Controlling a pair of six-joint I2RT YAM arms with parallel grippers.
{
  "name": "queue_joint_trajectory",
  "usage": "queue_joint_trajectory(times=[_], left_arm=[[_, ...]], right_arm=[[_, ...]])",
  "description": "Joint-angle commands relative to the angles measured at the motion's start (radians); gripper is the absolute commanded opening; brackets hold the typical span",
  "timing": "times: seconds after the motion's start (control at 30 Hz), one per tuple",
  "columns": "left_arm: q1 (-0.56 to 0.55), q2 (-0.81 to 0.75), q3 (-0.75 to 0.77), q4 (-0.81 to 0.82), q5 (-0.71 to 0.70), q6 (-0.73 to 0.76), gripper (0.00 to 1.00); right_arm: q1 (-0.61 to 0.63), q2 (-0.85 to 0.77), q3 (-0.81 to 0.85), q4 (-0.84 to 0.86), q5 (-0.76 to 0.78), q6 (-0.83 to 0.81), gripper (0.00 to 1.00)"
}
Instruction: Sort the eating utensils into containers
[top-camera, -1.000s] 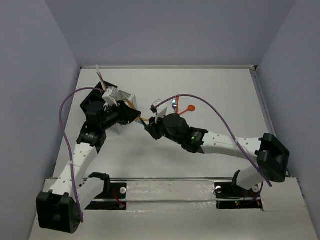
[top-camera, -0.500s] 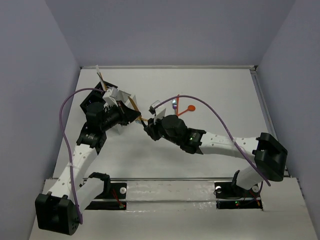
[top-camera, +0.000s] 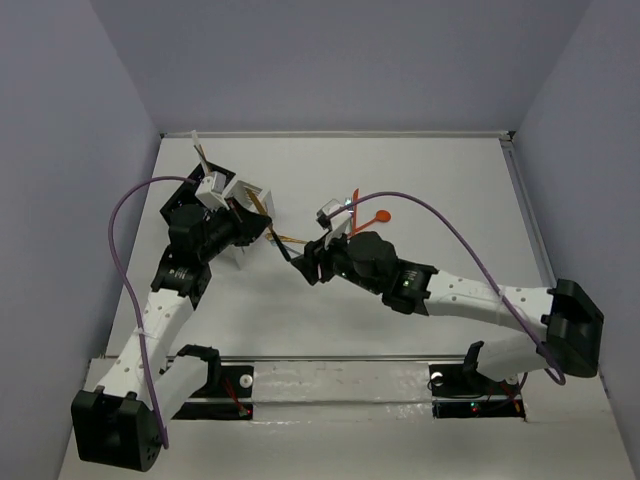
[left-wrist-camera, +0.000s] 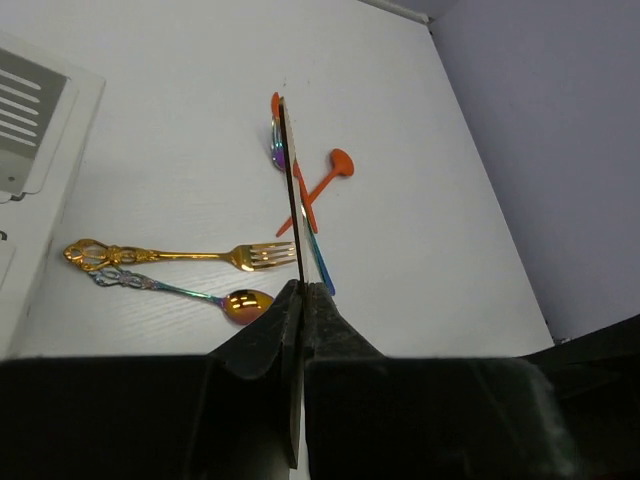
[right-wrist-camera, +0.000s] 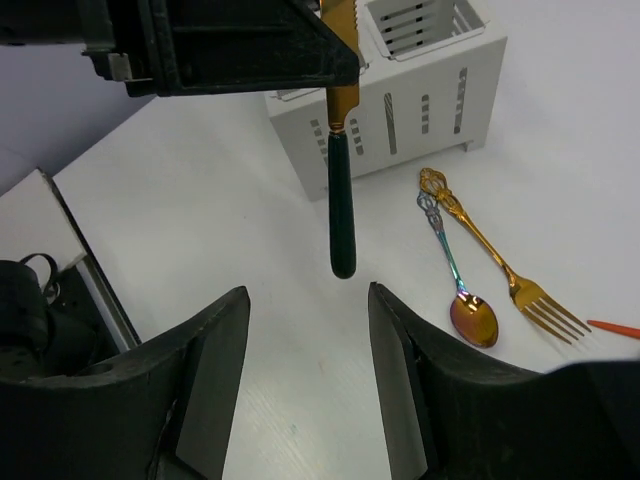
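My left gripper (left-wrist-camera: 302, 288) is shut on the gold blade of a knife (left-wrist-camera: 294, 190) with a dark green handle (right-wrist-camera: 342, 215), held in the air beside the white caddy (right-wrist-camera: 420, 110). My right gripper (right-wrist-camera: 305, 295) is open, its jaws on either side just below the handle's tip, not touching it. In the top view the left gripper (top-camera: 262, 230) and right gripper (top-camera: 308, 265) face each other at mid table. A gold fork (right-wrist-camera: 490, 255) and an iridescent spoon (right-wrist-camera: 455, 270) lie on the table. The black caddy (top-camera: 185, 200) stands left of the white caddy (top-camera: 247, 195).
An orange-red spoon (left-wrist-camera: 325, 175), another orange-red utensil (top-camera: 354, 200) and a blue-handled utensil (left-wrist-camera: 318, 262) lie farther right on the table. A pale stick (top-camera: 200, 155) stands up from the black caddy. Purple cables arc over both arms.
My right gripper has drawn back a little toward the near right, away from the left gripper, and its arm has swung right. The left gripper keeps the knife and has shifted slightly.
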Motion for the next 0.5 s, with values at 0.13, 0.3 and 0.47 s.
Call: queue_joint_trajectory(times=[0.13, 0.3, 0.47], left_arm=[[0.131, -0.018, 0.085, -0.017, -0.167, 0.042, 0.06], [0.22, -0.035, 0.12, 0.012, -0.284, -0.022, 0.06], [0.22, 0.047, 0.256, 0.025, -0.523, -0.019, 0.06]], right_arm=[[0.011, -0.202, -0.11, -0.002, 0.058, 0.003, 0.57], [0.011, -0.287, -0.19, -0.037, 0.112, 0.006, 0.57], [0.002, -0.322, -0.251, -0.029, 0.179, 0.003, 0.57]])
